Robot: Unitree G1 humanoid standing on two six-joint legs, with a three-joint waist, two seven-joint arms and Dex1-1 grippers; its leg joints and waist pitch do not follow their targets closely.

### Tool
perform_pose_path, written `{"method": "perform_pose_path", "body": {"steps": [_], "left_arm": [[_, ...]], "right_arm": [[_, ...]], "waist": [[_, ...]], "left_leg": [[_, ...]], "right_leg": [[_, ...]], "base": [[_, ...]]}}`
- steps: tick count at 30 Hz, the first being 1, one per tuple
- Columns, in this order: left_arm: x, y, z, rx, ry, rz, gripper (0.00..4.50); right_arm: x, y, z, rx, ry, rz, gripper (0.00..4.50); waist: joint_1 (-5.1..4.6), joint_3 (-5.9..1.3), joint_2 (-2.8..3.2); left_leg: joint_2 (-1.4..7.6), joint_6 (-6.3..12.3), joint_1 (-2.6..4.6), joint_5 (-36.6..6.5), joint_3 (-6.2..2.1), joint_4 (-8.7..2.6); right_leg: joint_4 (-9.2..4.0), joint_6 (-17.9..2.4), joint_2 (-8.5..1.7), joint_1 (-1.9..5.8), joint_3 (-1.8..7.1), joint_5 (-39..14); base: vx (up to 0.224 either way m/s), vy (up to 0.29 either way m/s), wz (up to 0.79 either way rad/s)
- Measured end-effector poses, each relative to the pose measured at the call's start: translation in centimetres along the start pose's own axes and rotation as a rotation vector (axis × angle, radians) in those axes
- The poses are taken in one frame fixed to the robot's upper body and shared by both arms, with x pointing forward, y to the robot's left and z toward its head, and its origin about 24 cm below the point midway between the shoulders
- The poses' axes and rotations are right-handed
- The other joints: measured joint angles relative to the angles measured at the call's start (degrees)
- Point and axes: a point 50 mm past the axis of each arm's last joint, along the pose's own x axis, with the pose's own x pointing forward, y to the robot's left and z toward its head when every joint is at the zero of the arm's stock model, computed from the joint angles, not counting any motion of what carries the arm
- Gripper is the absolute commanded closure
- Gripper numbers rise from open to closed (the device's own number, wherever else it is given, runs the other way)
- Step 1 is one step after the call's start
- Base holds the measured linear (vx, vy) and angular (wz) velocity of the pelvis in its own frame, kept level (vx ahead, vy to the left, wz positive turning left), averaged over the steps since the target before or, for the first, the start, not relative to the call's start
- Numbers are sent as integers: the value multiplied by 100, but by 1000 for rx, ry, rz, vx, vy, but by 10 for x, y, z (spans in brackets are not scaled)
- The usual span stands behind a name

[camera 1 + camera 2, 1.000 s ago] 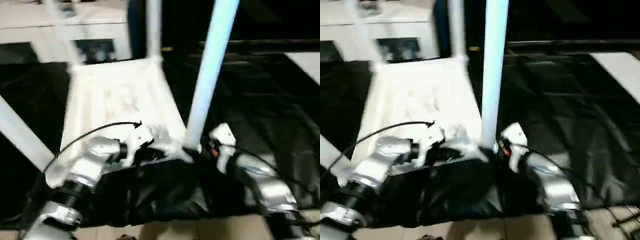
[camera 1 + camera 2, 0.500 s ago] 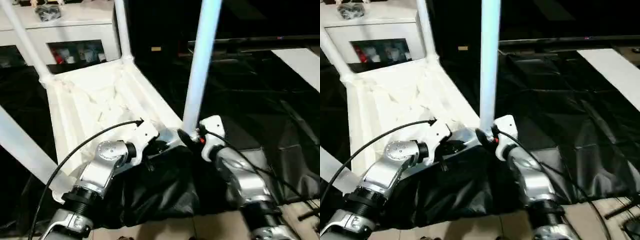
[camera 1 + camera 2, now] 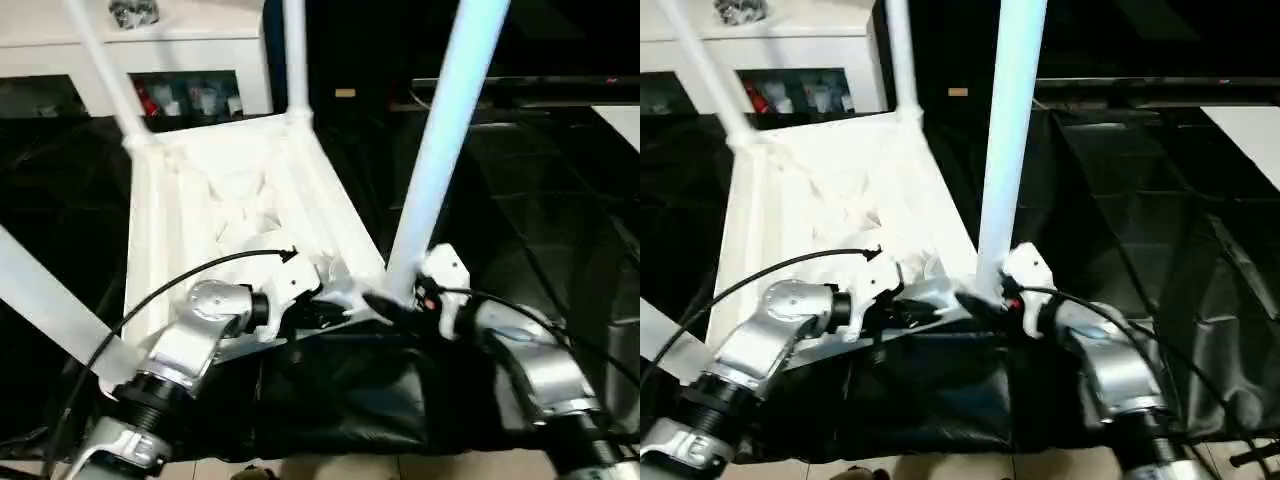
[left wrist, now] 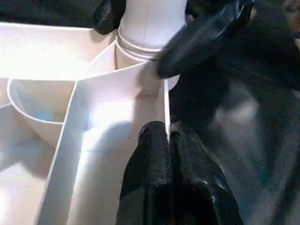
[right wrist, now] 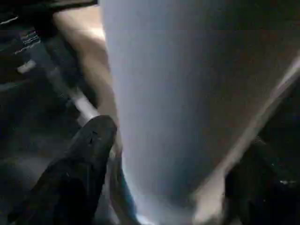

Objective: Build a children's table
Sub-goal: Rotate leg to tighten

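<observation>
The children's table (image 3: pixel 230 200) lies upside down on a black sheet, its white legs pointing up. My left gripper (image 3: pixel 335 305) is shut on the thin rim wall (image 4: pixel 165 108) beside the near right corner socket. In the left wrist view its two black fingers (image 4: pixel 154 159) pinch that wall. My right gripper (image 3: pixel 395 300) is at the foot of the near right leg (image 3: pixel 445 150). It stands open, with one finger (image 5: pixel 84 159) on each side of the leg (image 5: pixel 178 93) and a small gap showing.
Three more legs rise from the other sockets: far left (image 3: pixel 105 75), far right (image 3: pixel 296 55) and near left (image 3: pixel 50 300). A white cabinet (image 3: pixel 180 45) with shelf openings stands behind. The black sheet (image 3: pixel 520 200) spreads to the right, and light floor (image 3: pixel 330 470) shows at the front.
The camera has shifted and tilted, so the whole picture has moved. Both grippers stay at the same near right corner of the table, the left still pinching the rim.
</observation>
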Motion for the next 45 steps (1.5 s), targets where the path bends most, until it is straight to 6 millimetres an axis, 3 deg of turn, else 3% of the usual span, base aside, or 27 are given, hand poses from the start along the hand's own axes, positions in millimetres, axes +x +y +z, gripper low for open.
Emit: {"method": "perform_pose_path", "body": {"steps": [10,22,25,29,32,40,42,45], "left_arm": [[-11,0,-4,4,44,-124,450],[-3,4,-4,8,8,-88,450],[1,8,-3,9,3,-14,450],[9,14,0,-18,-9,137,450],[16,16,2,-47,-16,211,450],[26,14,6,-66,-26,322,450],[26,13,6,-65,-27,323,450],[27,12,7,-60,-29,316,450]], "right_arm": [[-9,10,-1,2,28,158,182],[-6,12,-3,12,18,102,186],[1,6,-5,55,-15,-12,186],[26,-3,-5,143,-80,-262,187],[39,-7,-1,186,-94,-385,187],[55,-11,3,189,-98,-527,187],[55,-11,4,188,-103,-522,117],[53,-11,4,181,-103,-502,106]], "waist": [[36,12,14],[40,13,15],[-26,13,3],[-249,16,-6],[-340,16,-6],[-389,13,-4],[-389,13,-3],[-369,14,6]], "left_leg": [[2,-1,-1,0,29,9],[2,-1,-1,0,28,5],[2,-1,3,1,26,3],[-2,-5,11,3,1,5],[-13,-8,20,3,-46,3],[-16,-9,51,3,-47,-10],[-18,-9,54,2,-47,-14],[-20,-9,54,2,-46,-19]], "right_leg": [[1,-16,-3,23,26,11],[1,-14,-4,32,26,11],[-2,6,-3,32,26,-1],[-6,12,-3,20,11,-4],[-12,13,-2,20,-8,-4],[-11,12,0,24,-5,-4],[-11,12,0,24,-3,-4],[-10,11,0,24,-1,-3]], "base": [[0,0,0],[0,0,0],[0,0,0],[0,0,0],[0,0,0],[0,0,0],[0,0,0],[0,0,0]]}}
